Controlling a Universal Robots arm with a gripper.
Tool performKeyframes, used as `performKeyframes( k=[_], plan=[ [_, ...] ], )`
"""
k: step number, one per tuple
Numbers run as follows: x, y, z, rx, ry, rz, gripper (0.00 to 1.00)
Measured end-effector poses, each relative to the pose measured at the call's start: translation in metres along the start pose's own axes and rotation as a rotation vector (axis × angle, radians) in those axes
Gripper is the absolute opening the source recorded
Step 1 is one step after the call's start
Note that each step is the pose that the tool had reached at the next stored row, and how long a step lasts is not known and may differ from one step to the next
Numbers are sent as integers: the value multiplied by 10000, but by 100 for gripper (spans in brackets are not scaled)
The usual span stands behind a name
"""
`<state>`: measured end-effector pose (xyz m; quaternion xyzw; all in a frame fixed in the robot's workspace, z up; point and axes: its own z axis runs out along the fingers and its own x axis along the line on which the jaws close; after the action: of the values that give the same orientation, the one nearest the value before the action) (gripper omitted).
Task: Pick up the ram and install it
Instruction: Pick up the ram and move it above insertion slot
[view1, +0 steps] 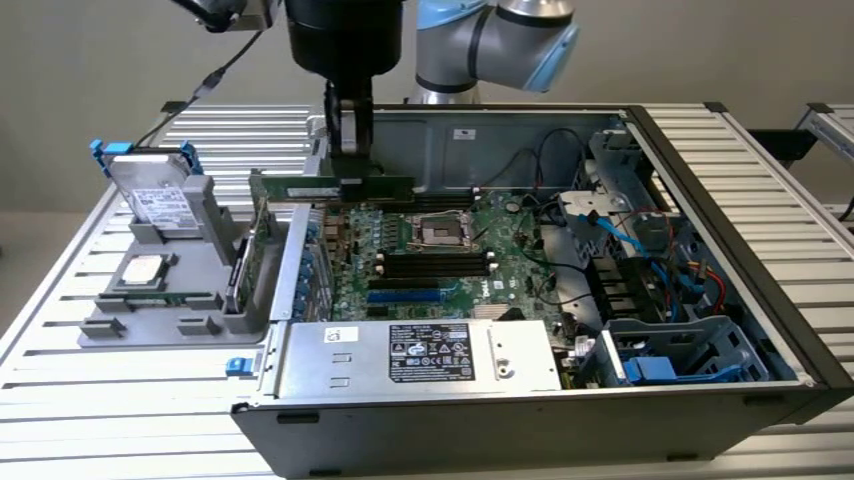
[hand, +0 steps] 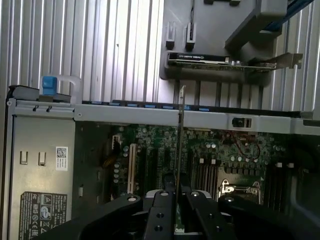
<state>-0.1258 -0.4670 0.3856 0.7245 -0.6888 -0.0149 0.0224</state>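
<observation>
Jaws clamped tight on the ram (view1: 334, 188), pinching it at its top edge! The green stick hangs level, long edge sideways, up over the open case (view1: 727, 190). It sits above the motherboard (view1: 461, 250), on the exterior view's left of the CPU socket (view1: 441, 232) and well apart from the black slots (view1: 434, 265) lower down the board. From the wrist, the ram (hand: 180, 130) shows edge-on, a thin line rising from between the fingers (hand: 159, 210), with the motherboard (hand: 220, 160) spread out beyond it. The arm (view1: 501, 40) reaches in from behind the case. The power supply (view1: 414, 355) fills the case's near corner. Out on the worktop (view1: 120, 400), a grey fixture (view1: 200, 322) holds a hard drive (view1: 154, 195) standing upright and an expansion card (hand: 220, 61).
</observation>
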Motion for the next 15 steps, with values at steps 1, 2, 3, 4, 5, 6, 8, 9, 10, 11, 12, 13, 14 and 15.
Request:
performKeyframes(
  k=[1, 2, 3, 4, 5, 6, 8, 9, 10, 11, 12, 13, 14, 15],
  plan=[
    [3, -50, 5, 0, 0, -1, 14],
    [5, -96, 14, 0, 1, -2, 14],
    [5, -138, 25, 0, 3, -1, 14],
    [6, -186, 39, 0, 7, 0, 14],
    [8, -232, 53, 0, 10, -1, 14],
    [10, -307, 75, 0, 15, 0, 14],
    [13, -394, 103, -1, 20, -1, 14],
    [14, -441, 118, -1, 22, 0, 14],
    [15, -485, 132, -1, 25, 1, 14],
    [17, -532, 147, -1, 27, 1, 14],
    [18, -580, 163, -1, 30, 0, 14],
    [19, -626, 178, -1, 33, 0, 14],
    [20, -673, 194, -1, 33, 1, 14],
    [19, -719, 208, -2, 37, 0, 14]
  ],
)
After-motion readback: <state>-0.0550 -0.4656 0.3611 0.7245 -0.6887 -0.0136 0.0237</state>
